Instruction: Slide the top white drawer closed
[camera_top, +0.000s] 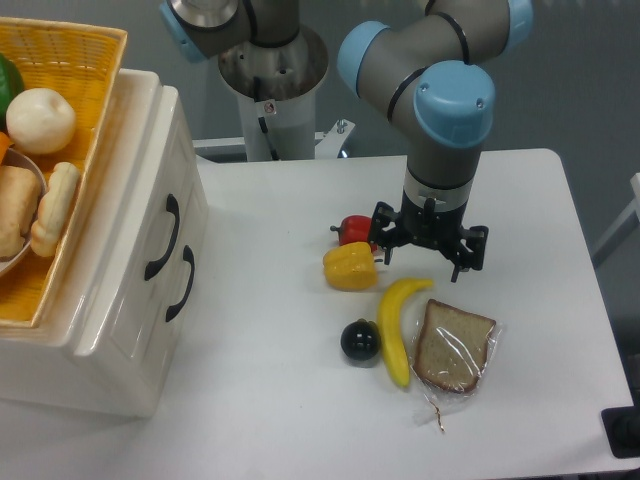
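The small cream-white chest (105, 330) stands at the table's left edge. The top white drawer (145, 200) has a black curved handle (165, 236), and its front looks about flush with the lower drawer (182, 283). My gripper (430, 245) points straight down over the middle of the table, far right of the chest and touching neither drawer. It hangs well above the table between a red pepper and a banana. Its fingertips are in view and spread wide, so I can tell it is open. Nothing shows in it.
A yellow wicker basket (85, 55) with bread rolls and vegetables sits on the chest. A red pepper (355, 229), yellow pepper (350, 266), banana (396, 325), dark round fruit (360, 340) and bagged bread slice (455, 347) lie around the gripper. The robot base (270, 90) stands at the back.
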